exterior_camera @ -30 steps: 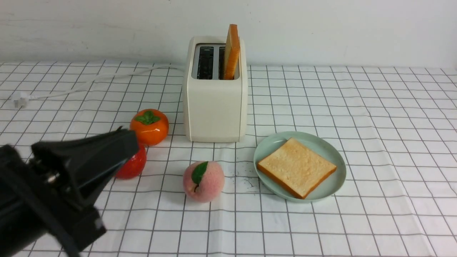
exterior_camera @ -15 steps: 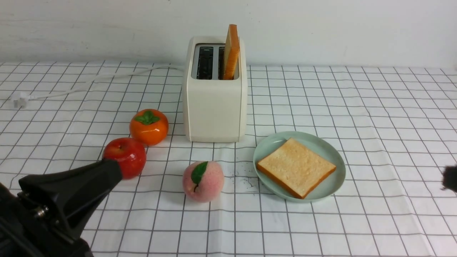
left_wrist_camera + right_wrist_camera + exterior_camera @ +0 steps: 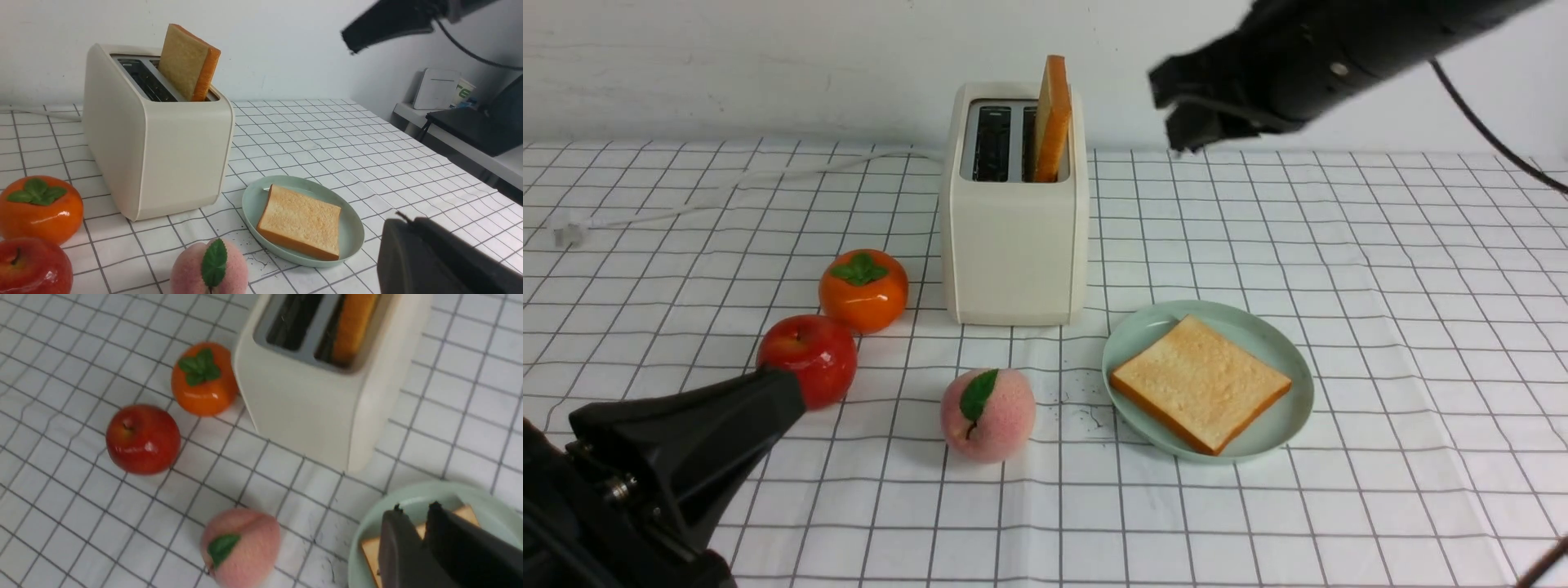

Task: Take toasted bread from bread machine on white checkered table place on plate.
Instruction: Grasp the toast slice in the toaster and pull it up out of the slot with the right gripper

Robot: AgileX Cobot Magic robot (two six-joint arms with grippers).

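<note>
Looking through the front camera. The boxy cream-white two-slot toaster (image 3: pixel 1013 253) sits towards the far side of the table (image 3: pixel 1380 286), which is covered in white cloth with a thin dark grid.

One square slice of golden toast with an orange-brown crust, the standing slice (image 3: pixel 1054 114), is on edge in the toaster's right-hand slot. Its upper half is clear of the top and it leans a little.

The second piece, the flat slice (image 3: pixel 1201 382), lies face up on the round pale mint-green plate (image 3: pixel 1131 331). The plate is just in front of the toaster and to its right, and the two are not touching.

My left gripper (image 3: pixel 794 387), black, is low at the near left corner. Its fingers are pressed together to a single tip with nothing between them. That tip overlaps the edge of a glossy red apple (image 3: pixel 809 355); I cannot tell if they touch.

My right gripper (image 3: pixel 1173 114), black and blurred, is high up to the right of the toaster, about level with the standing slice and well apart from it. The right wrist camera shows its fingers (image 3: pixel 394 539) with a narrow slit between them and nothing in it. The plate and the flat slice are partly covered behind them.

An orange persimmon with a green leaf cap (image 3: pixel 863 290) is just left of the toaster. A fuzzy pink peach (image 3: pixel 988 415) is in front of the toaster, left of the plate. A white cord (image 3: pixel 727 189) trails off to the left.
</note>
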